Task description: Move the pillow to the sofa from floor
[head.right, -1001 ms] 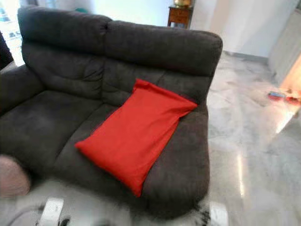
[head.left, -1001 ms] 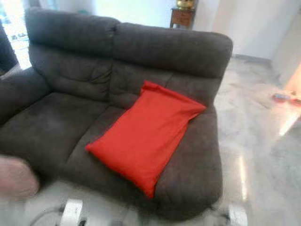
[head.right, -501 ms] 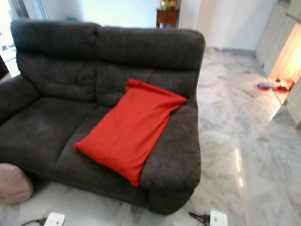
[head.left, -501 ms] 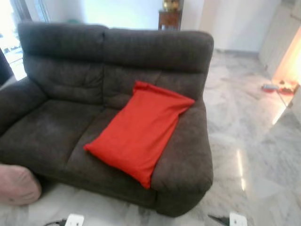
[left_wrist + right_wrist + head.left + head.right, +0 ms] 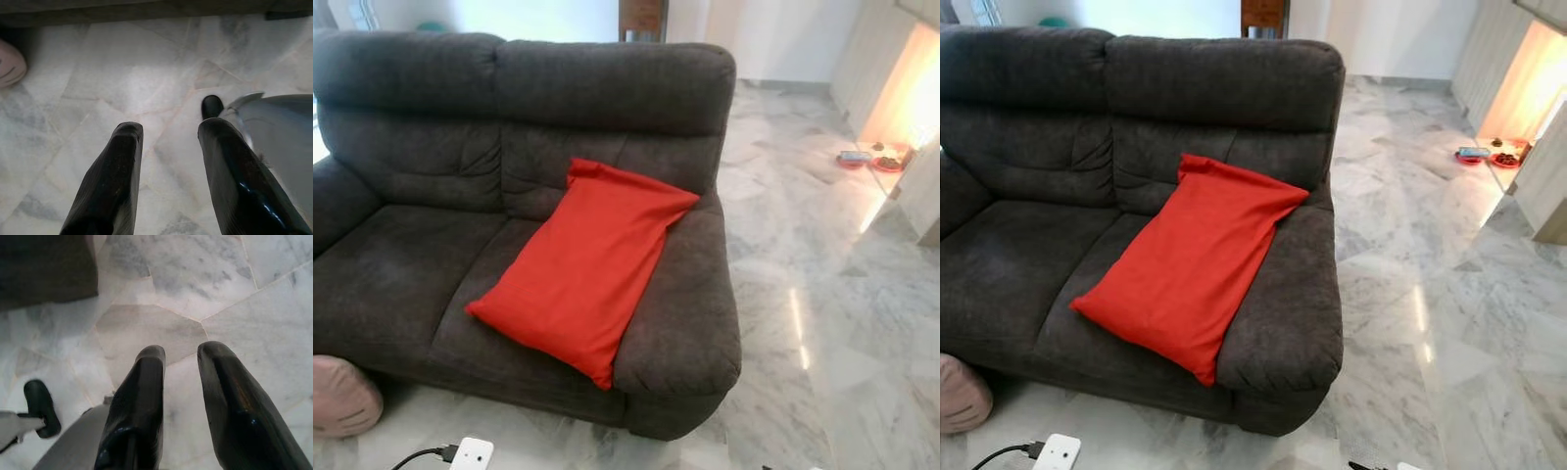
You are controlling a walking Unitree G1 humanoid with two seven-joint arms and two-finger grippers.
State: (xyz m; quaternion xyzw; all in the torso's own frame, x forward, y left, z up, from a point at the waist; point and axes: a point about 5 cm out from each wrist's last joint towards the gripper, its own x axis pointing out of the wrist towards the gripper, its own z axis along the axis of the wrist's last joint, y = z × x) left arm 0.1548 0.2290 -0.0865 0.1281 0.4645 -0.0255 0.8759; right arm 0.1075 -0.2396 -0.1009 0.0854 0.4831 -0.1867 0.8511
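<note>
1. Red pillow [image 5: 585,266] is seen lying aslant on the dark grey sofa [image 5: 411,264], across its right seat and against the backrest and right armrest.
2. Left gripper [image 5: 168,134] is held over the marble floor [image 5: 822,323], fingers parted, nothing gripped.
3. Right gripper [image 5: 181,355] is likewise found slightly parted and empty above the floor.

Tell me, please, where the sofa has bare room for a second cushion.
The left seat is bare, bordered by the left armrest, the backrest and the red pillow. The right seat is crowded: the pillow lies slanted across it, its top against the backrest and its side against the right armrest.
</note>
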